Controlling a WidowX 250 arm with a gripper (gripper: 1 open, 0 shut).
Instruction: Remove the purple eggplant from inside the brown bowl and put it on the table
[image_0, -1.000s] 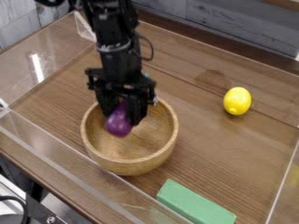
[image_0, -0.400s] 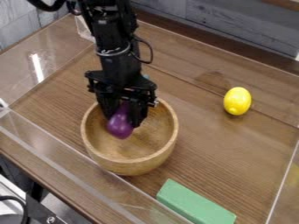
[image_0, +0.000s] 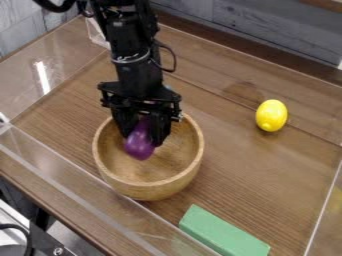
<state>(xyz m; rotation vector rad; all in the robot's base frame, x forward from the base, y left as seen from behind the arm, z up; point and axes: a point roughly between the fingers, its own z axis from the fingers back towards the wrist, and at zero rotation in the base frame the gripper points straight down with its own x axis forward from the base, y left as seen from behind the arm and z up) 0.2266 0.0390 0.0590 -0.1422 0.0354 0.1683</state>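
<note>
1 eggplant (image_0: 138, 145) in 1 bowl (image_0: 150, 180), w/ pincer (image_0: 142, 134).

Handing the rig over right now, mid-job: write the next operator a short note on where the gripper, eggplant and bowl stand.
Gripper: low over the bowl, fingers around the upper part of the eggplant; whether they grip it is unclear.
Eggplant: inside the brown bowl, toward its left side.
Bowl: upright on the table.
Done: gripper brought to the eggplant.
Left: secure the grip, lift the eggplant over the rim, set it on the table.
Not needed: lemon, green block.
</note>
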